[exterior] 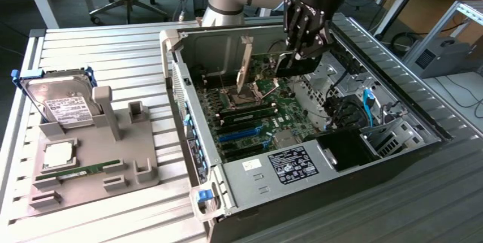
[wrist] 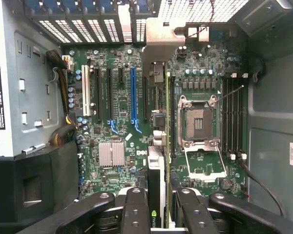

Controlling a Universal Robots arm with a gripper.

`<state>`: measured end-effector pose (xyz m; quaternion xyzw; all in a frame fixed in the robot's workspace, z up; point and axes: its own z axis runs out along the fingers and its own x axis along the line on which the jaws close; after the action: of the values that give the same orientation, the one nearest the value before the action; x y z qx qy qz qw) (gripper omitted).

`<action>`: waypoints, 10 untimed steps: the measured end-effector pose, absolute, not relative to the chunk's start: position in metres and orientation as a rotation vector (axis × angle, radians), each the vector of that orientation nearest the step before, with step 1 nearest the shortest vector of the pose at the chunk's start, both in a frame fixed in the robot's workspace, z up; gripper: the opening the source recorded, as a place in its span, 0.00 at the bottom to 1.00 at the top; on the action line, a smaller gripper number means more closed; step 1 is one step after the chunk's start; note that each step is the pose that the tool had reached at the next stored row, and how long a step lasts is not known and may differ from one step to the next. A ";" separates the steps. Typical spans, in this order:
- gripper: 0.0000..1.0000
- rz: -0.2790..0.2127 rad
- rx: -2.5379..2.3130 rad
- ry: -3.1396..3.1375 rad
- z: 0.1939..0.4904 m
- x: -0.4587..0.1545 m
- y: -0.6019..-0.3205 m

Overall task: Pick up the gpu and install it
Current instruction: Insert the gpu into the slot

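Observation:
My gripper [exterior: 303, 44] is inside the open PC case [exterior: 189, 118], shut on the gpu [exterior: 293, 65]. The black card hangs edge-down above the motherboard [exterior: 249, 113], and its grey metal bracket [exterior: 245, 65] points toward the case's rear wall. In the wrist view the gpu [wrist: 156, 170] appears edge-on between my fingers [wrist: 136, 209], with my gripper [wrist: 159, 214] clamped on its near end. Its bracket [wrist: 162, 41] is still short of the rear slot openings. The card hovers over the slots between the blue slot [wrist: 133, 95] and the CPU socket [wrist: 198, 122].
A grey fixture [exterior: 98, 152] at the exterior view's left holds a hard drive in a blue frame [exterior: 64, 104], a green RAM stick [exterior: 87, 170] and a CPU chip [exterior: 59, 155]. The power supply [exterior: 290, 166] and cables [exterior: 343, 113] fill the case's near end.

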<state>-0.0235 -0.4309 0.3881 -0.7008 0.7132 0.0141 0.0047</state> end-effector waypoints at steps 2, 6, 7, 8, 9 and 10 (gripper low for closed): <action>0.27 0.044 -2.195 2.234 0.388 -0.024 -0.431; 0.27 0.043 -2.194 2.234 0.388 -0.030 -0.431; 0.27 0.043 -2.195 2.234 0.388 -0.031 -0.431; 0.27 0.043 -2.195 2.234 0.388 -0.032 -0.431; 0.27 0.043 -2.195 2.234 0.388 -0.032 -0.431; 0.27 0.043 -2.195 2.233 0.386 -0.032 -0.431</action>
<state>-0.0320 -0.4310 0.3857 -0.7008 0.7132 0.0138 0.0051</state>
